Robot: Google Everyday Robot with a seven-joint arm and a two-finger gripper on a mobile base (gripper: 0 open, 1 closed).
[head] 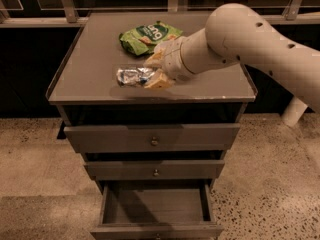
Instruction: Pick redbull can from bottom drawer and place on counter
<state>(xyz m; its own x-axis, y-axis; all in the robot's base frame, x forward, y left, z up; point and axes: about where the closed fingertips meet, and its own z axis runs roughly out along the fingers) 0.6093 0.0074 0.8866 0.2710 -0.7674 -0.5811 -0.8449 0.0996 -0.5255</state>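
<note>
**Can held over the bench top**

I see my pincer [150, 74] out over the flat grey square bench [89, 70] that tops the drawer cabinet, near its front edge. Its two pale fingers [156, 83] are clamped on the right end of the slim shiny silver-and-blue redbull can [131, 76]. The can lies on its side and sticks out to the left of the pincer. It is low over the bench (I cannot tell whether it touches the surface).

Just behind the pincer, farther from me, lies a crumpled green snack bag [146, 36]. The bag is apart from the can. The thick cream-coloured arm [250, 36] reaches in from the right and covers the bench's back right part.

Well below the pincer, the lowest grey wooden bottom drawer [155, 206] stands pulled out. The two grey drawers above it [152, 136] are closed, each with a small round brass knob.
</note>
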